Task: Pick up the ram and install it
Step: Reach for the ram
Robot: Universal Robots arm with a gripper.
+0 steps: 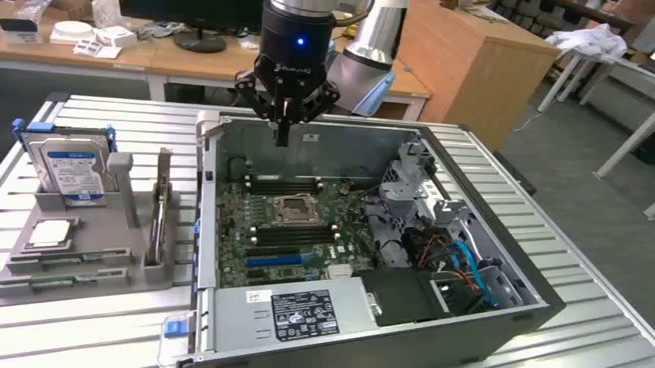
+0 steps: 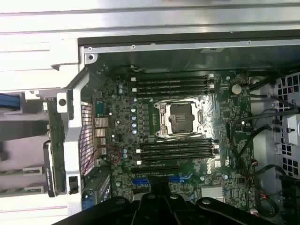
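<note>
Your ribbed metal tabletop point(image 1: 103, 115) carries an open computer case point(image 1: 338, 146), laid on its side so the motherboard point(image 1: 261, 245) faces up for access from above. The case is grey sheet steel with square walls. The board is green, flat and densely populated. Its black memory slots point(image 1: 284, 185) run in parallel rows on either side of the square processor socket point(image 1: 294, 205), and all appear unfilled.

Beside the case, on the exterior view's left, a grey moulded holder point(image 1: 123, 172) keeps parts sorted in fitted recesses. A hard drive point(image 1: 70, 172) stands upright in it and a square silver chip point(image 1: 51, 232) lies flat. The ram point(image 1: 72, 261), a thin green stick, appears to lie lengthwise in a low groove at the holder's front, well apart from the arm.

Your arm point(image 1: 297, 46) hangs over the motherboard. Its black jaws are closed to a narrow point, with nothing seen between them.
</note>
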